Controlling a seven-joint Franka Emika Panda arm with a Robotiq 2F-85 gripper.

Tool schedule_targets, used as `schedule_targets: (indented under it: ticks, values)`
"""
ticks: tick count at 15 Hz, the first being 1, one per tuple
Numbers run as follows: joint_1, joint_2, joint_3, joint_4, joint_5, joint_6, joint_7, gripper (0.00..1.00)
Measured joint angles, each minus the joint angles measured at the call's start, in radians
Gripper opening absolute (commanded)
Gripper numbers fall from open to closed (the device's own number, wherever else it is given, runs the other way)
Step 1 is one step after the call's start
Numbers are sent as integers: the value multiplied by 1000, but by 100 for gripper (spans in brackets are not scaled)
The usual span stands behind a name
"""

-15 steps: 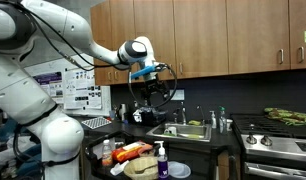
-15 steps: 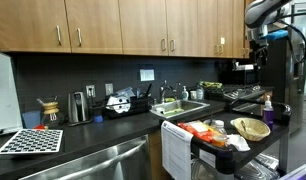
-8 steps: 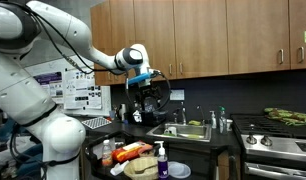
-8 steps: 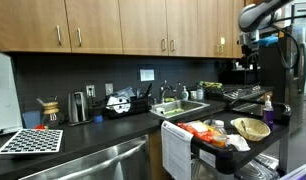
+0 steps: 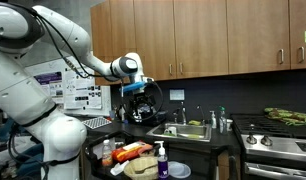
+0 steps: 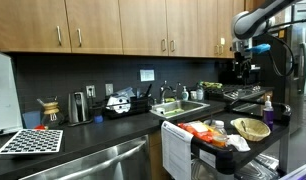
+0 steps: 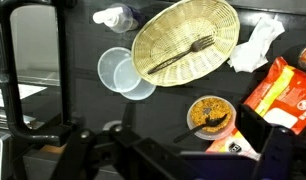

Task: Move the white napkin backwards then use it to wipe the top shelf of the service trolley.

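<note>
The white napkin [image 7: 257,45] lies crumpled on the black top shelf of the service trolley [image 7: 83,100], next to a wicker basket [image 7: 186,38] and an orange packet [image 7: 283,88]. My gripper [image 7: 183,160] is open and empty, high above the shelf; its dark fingers frame the bottom of the wrist view. In both exterior views the gripper [image 5: 143,104] [image 6: 247,68] hangs well above the trolley [image 5: 133,160] [image 6: 225,142]. I cannot make out the napkin in the exterior views.
On the shelf are clear plastic cups [image 7: 123,70], a bowl of orange food with a black spoon [image 7: 206,115], and a spray bottle [image 7: 113,16]. A white-capped purple bottle [image 5: 161,156] stands on the trolley. A white towel [image 6: 176,150] hangs at its end. Counter, sink and cabinets are behind.
The arm has swung the gripper sideways and lower, toward the space above the trolley. Nothing on the trolley has moved.
</note>
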Motion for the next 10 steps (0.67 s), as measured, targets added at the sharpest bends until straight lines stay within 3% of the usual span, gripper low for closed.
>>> schedule_targets:
  ticks: [10]
  values:
    - [20, 0, 55, -126, 19, 100, 104, 100]
